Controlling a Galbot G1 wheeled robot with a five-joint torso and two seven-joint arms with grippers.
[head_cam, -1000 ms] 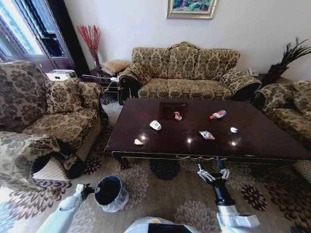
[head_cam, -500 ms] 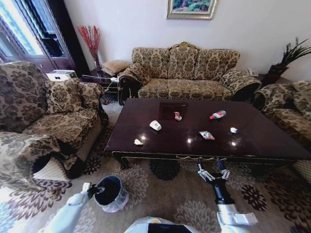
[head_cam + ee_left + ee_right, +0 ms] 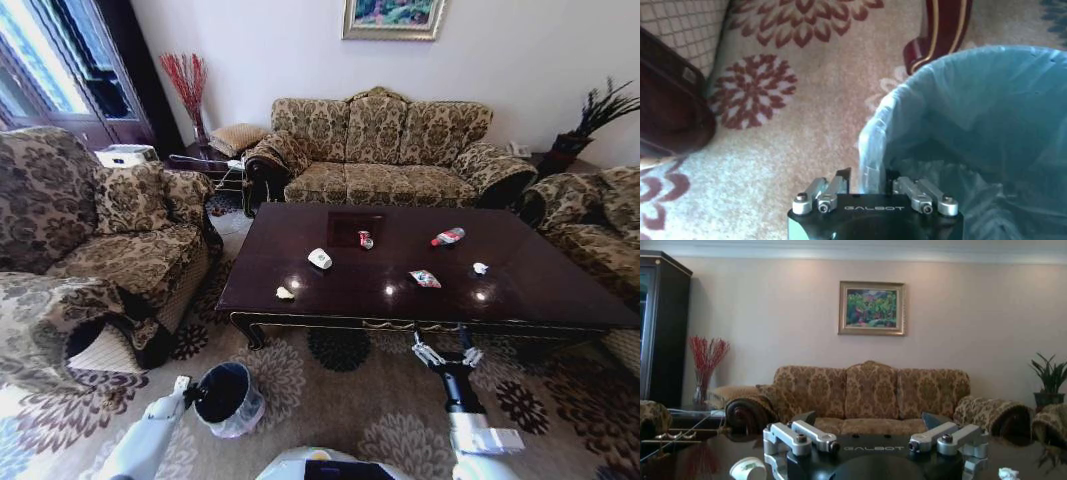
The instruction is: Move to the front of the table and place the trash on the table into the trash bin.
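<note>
**Q:** Where do you stand with respect to the table?

**A:** I face the long front edge of the table [image 3: 340,300]. My right gripper [image 3: 446,347] hangs just at that edge, towards the right half, with fingers spread wide. In the right wrist view the right gripper [image 3: 870,422] looks level across the tabletop to the sofa [image 3: 870,395] behind it.

**Q:** And the left?

**A:** My left gripper [image 3: 193,392] is low over the carpet, in front of the table's left corner. Its fingers pinch the rim of the bin [image 3: 229,398], one inside and one outside. The left wrist view shows the gripper [image 3: 867,182] closed on the plastic liner folded over the rim of the bin [image 3: 973,135].

**Q:** The trash?

**A:** All on the table. A white cup [image 3: 319,258] lies on the table's left half, and a scrap of crumpled paper [image 3: 285,293] sits nearer the front edge. The red-white can [image 3: 366,239] stands near the middle. The bottle [image 3: 448,236] lies on its side right of the can. A wrapper [image 3: 425,278] lies forward of the bottle, and a second white paper bit [image 3: 481,268] sits right of the wrapper.

**Q:** Anything touching?

**A:** No. The pieces lie apart from each other.
</note>
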